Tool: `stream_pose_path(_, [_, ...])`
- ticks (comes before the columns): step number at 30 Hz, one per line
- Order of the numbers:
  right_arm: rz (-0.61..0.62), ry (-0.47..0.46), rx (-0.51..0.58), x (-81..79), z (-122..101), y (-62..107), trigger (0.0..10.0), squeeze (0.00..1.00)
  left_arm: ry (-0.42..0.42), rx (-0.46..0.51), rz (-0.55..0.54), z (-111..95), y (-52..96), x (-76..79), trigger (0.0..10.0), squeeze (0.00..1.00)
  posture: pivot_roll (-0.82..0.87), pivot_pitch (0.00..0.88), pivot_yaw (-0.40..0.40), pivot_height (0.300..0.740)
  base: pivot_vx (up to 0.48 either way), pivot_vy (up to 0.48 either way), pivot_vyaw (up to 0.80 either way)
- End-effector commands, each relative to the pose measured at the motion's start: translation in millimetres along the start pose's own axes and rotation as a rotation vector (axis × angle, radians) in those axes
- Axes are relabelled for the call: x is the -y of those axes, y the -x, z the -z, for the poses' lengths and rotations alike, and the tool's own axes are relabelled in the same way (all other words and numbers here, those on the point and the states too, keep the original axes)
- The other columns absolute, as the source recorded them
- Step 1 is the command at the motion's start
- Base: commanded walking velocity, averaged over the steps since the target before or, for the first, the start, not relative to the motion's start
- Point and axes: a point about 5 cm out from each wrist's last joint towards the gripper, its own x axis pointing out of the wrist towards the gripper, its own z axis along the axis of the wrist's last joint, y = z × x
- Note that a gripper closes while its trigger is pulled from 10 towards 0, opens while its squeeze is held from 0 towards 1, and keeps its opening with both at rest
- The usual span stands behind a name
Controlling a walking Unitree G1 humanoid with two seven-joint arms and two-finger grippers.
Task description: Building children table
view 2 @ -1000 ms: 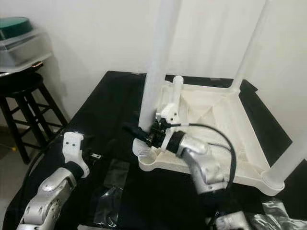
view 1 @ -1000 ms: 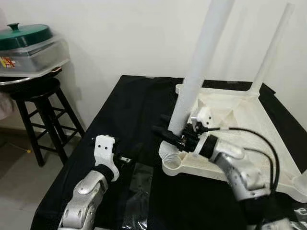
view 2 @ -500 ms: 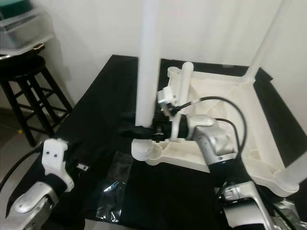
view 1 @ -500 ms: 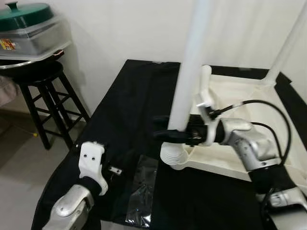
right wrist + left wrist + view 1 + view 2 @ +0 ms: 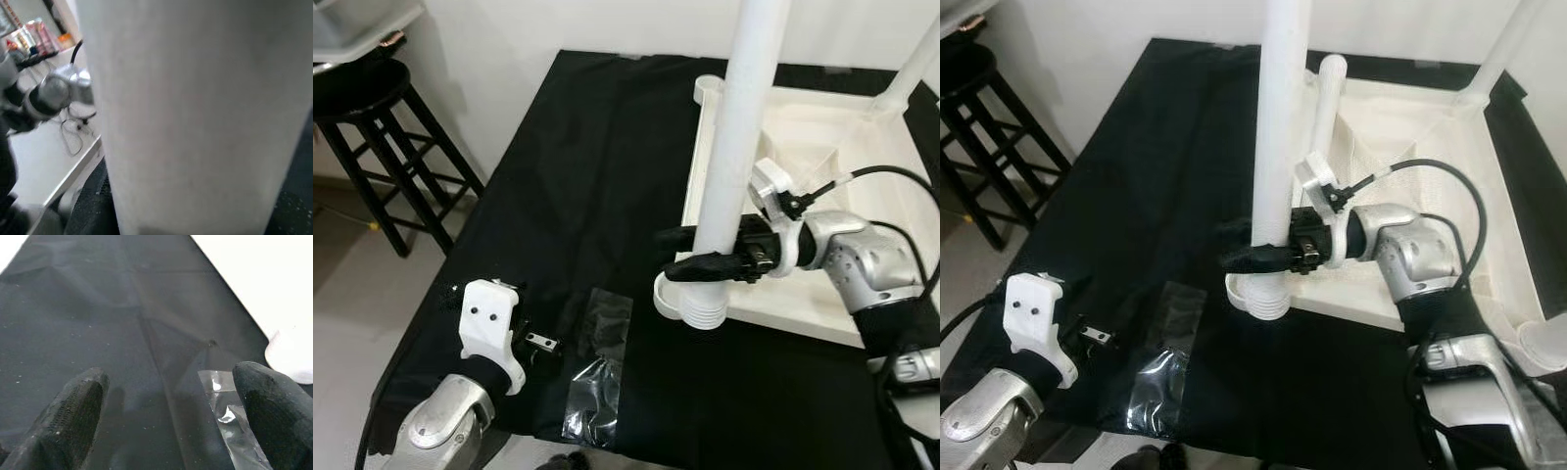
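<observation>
White plastic table leg stands near upright, its ribbed threaded foot at the near corner socket of the upturned children's tabletop, which lies on the black-covered worktop. Foot looks beside or half over the socket, not seated; cannot tell if any thread is engaged. Another leg is already fitted at the far corner.

Right end effector is clenched on the table leg low down, just above the ribs, fingers wrapping the tube from both sides. Left end effector is released, fingers apart, hovering near the worktop's front edge, holding nothing.

Step in hand, as I judge it: seat the leg in the corner socket. To do it well: keep the tube plumb, centre the ribbed end over the socket before pressing or twisting, and keep the grip low so the long leg does not lever sideways. The tabletop could slide on the cloth; the left arm could brace it.

Head views show leg, socket and both arms together. Right wrist view gives a close blurred white tube plus a background shelf with bottles. Left wrist view adds a close look at the clear plastic bag lying on the cloth by the left fingers; it is seen from above in the eye views. Black stool stands off the worktop's left side.
</observation>
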Motion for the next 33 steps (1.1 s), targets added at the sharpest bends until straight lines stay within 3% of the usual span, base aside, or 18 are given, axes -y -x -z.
stream_pose_path(1, [-0.045, -0.002, -0.028, -4.4, 6.2, -4.8, 10.0, 0.0, -0.005, -0.033, -0.003, 1.5, 5.5, -0.6, 10.0, 0.0, 0.04, 0.313, -0.001, 0.74, 0.0, 0.0, 0.0])
stream_pose_path(9, [0.009, -0.008, 0.003, 6.6, 10.5, -7.0, 10.0, 0.0, -0.019, -0.036, 0.005, -1.4, 8.6, 0.1, 10.0, 0.0, 0.04, 0.322, 0.005, 0.74, 0.0, 0.0, 0.0])
stream_pose_path(12, [0.036, -0.038, 0.115, 16.4, 2.0, -11.6, 10.0, 0.0, -0.03, -0.041, 0.015, -4.0, 10.0, 1.4, 10.0, 0.0, 0.04, 0.331, 0.005, 0.74, 0.0, 0.0, 0.0])
stream_pose_path(16, [0.022, -0.068, 0.187, 18.2, -7.6, -9.4, 10.0, 0.0, -0.031, -0.043, 0.018, -4.8, 10.2, 2.2, 10.0, 0.0, 0.04, 0.336, 0.003, 0.74, 0.0, 0.0, 0.0])
stream_pose_path(17, [-0.03, -0.113, 0.289, 17.7, -24.4, -0.9, 10.0, 0.0, -0.028, -0.047, 0.017, -5.8, 10.6, 3.2, 10.0, 0.0, 0.04, 0.341, 0.0, 0.74, 0.0, 0.0, 0.0])
stream_pose_path(23, [-0.055, -0.129, 0.391, 20.6, -42.2, 5.5, 10.0, 0.0, -0.023, -0.051, 0.017, -6.6, 10.5, 4.1, 10.0, 0.0, 0.04, 0.35, -0.002, 0.74, 0.0, 0.0, 0.0])
stream_pose_path(25, [-0.01, -0.092, 0.365, 26.2, -42.1, 2.5, 10.0, 0.0, -0.02, -0.053, 0.019, -6.8, 10.3, 4.7, 10.0, 0.0, 0.04, 0.352, -0.002, 0.74, 0.0, 0.0, 0.0])
stream_pose_path(26, [0.057, -0.045, 0.265, 31.6, -33.0, -4.3, 10.0, 0.0, -0.017, -0.054, 0.02, -7.1, 10.1, 5.1, 10.0, 0.0, 0.04, 0.352, -0.005, 0.74, 0.0, 0.0, 0.0])
stream_pose_path(27, [0.057, -0.045, 0.265, 31.6, -33.0, -4.3, 10.0, 0.0, -0.017, -0.054, 0.02, -7.1, 10.1, 5.1, 10.0, 0.0, 0.04, 0.352, -0.005, 0.74, 0.0, 0.0, 0.0])
stream_pose_path(30, [0.129, 0.026, 0.056, 36.5, -7.7, -17.4, 10.0, 0.0, -0.015, -0.054, 0.021, -7.4, 9.4, 5.3, 10.0, 0.0, 0.03, 0.358, -0.004, 0.74, 0.0, 0.0, 0.0])
stream_pose_path(33, [0.122, 0.016, -0.031, 36.4, 10.1, -29.3, 10.0, 0.0, -0.012, -0.054, 0.021, -8.2, 8.7, 5.1, 10.0, 0.0, 0.03, 0.362, -0.005, 0.74, 0.0, 0.0, 0.0])
